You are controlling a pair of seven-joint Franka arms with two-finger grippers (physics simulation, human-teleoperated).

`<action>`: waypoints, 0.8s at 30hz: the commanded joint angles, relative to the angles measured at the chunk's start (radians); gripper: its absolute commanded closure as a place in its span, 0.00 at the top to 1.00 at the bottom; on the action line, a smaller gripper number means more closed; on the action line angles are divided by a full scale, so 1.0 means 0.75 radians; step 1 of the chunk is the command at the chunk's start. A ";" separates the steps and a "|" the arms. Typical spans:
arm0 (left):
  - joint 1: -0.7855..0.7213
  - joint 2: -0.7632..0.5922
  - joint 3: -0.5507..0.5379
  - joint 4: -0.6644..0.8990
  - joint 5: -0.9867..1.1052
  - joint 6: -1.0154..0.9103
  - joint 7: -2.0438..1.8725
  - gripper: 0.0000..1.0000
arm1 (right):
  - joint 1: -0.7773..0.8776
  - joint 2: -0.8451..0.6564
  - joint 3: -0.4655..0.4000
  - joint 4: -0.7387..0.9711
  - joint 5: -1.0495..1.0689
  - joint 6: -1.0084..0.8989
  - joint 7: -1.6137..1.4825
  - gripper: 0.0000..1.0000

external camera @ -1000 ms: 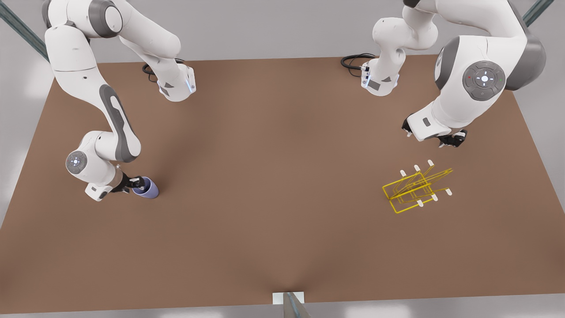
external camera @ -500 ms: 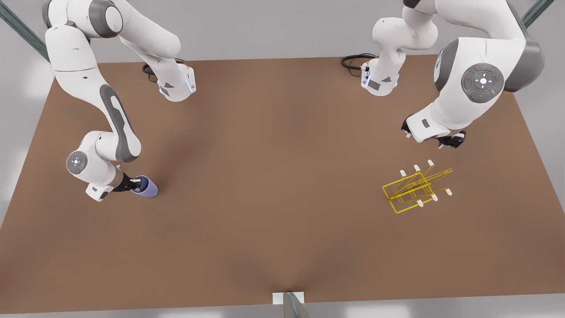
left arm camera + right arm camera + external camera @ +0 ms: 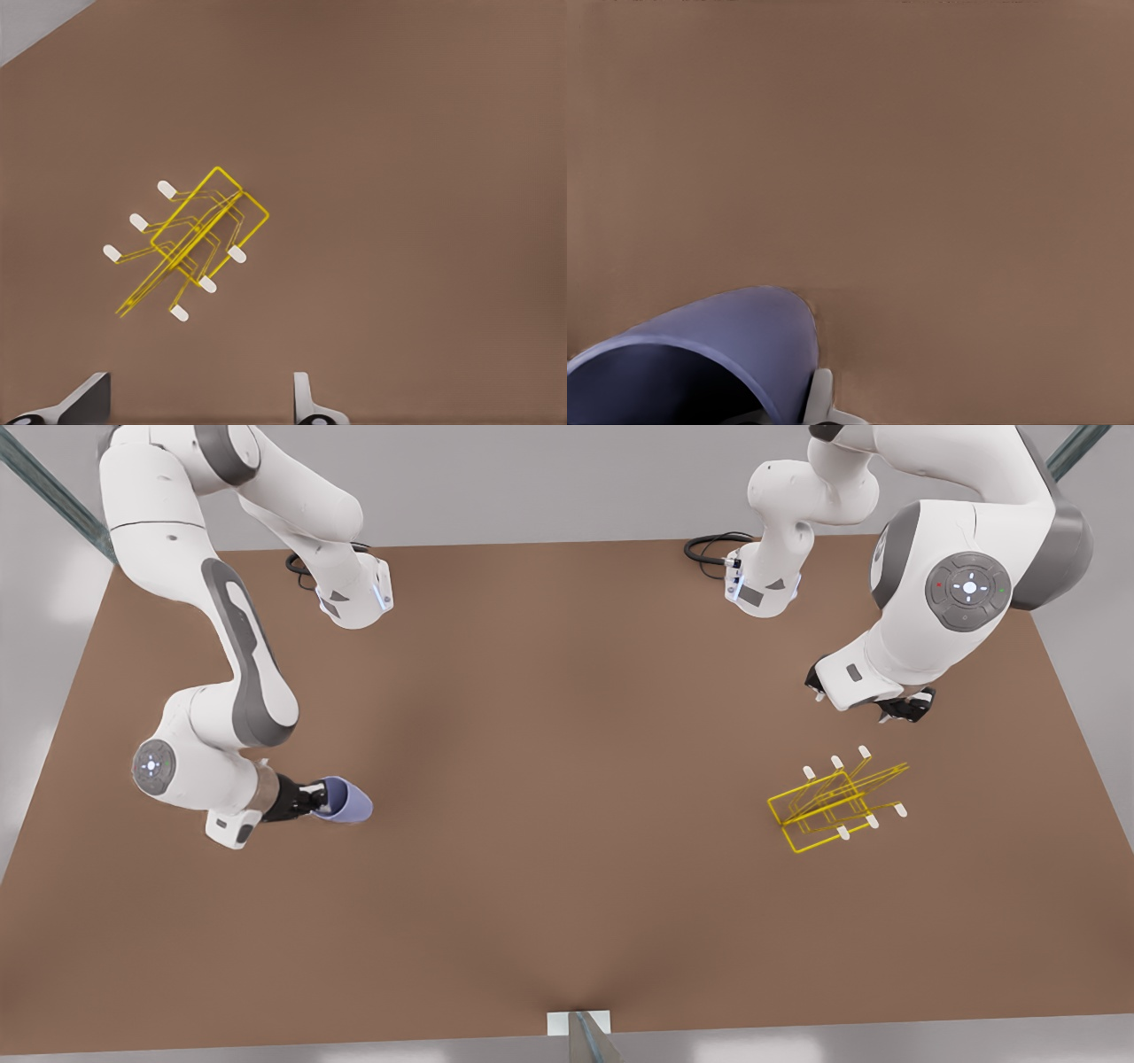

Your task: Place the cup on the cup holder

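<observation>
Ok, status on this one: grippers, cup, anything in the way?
Right gripper shut on the cup, front view's left. Left gripper open, hovering by the cup holder. Table between them bare.

A simulated robot test bench: bare brown table, grey surroundings.
</observation>
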 commanded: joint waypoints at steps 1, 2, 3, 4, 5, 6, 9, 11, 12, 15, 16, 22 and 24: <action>0.000 -0.002 0.000 0.000 0.001 -0.001 0.000 1.00 | 0.005 0.002 0.104 0.039 0.055 -0.178 0.356 0.21; 0.000 -0.002 0.000 0.000 0.001 -0.001 0.000 1.00 | 0.022 0.010 0.168 0.053 0.086 -0.168 0.487 0.21; 0.000 -0.002 0.000 0.000 0.001 -0.001 0.000 1.00 | 0.101 0.014 0.168 0.059 0.104 -0.135 0.588 0.21; 0.000 -0.002 0.000 0.000 0.001 -0.003 0.000 1.00 | 0.158 0.022 0.168 0.059 0.107 -0.078 0.665 0.21; 0.000 -0.002 0.000 0.000 0.001 -0.003 0.000 1.00 | 0.224 0.063 0.168 0.061 0.113 0.000 0.759 0.21; 0.000 -0.002 0.000 0.000 0.001 -0.005 0.000 1.00 | 0.326 0.104 0.162 0.135 0.162 0.020 0.833 0.21; -0.002 -0.002 0.000 0.000 0.001 -0.003 0.000 1.00 | 0.482 0.239 0.162 0.182 0.317 0.225 0.940 0.21; -0.002 0.000 0.000 0.000 0.001 -0.003 0.000 1.00 | 0.561 0.327 0.162 0.198 0.407 0.370 0.940 0.21; -0.002 0.000 0.000 0.000 0.001 -0.003 0.000 1.00 | 0.641 0.401 0.162 0.259 0.436 0.434 0.940 0.21; -0.002 0.000 0.000 0.000 0.001 -0.005 0.000 1.00 | 0.789 0.560 0.154 0.402 0.456 0.552 0.979 0.21; -0.002 0.000 0.000 0.000 0.001 -0.005 0.000 1.00 | 0.836 0.630 0.154 0.470 0.456 0.593 0.975 0.21; -0.002 0.005 0.000 0.000 0.001 -0.003 0.000 1.00 | 1.073 1.027 0.152 0.949 0.456 0.740 0.786 0.21; -0.002 0.005 0.000 0.000 0.001 -0.005 0.000 1.00 | 1.159 1.125 0.119 1.108 0.456 0.730 0.774 0.21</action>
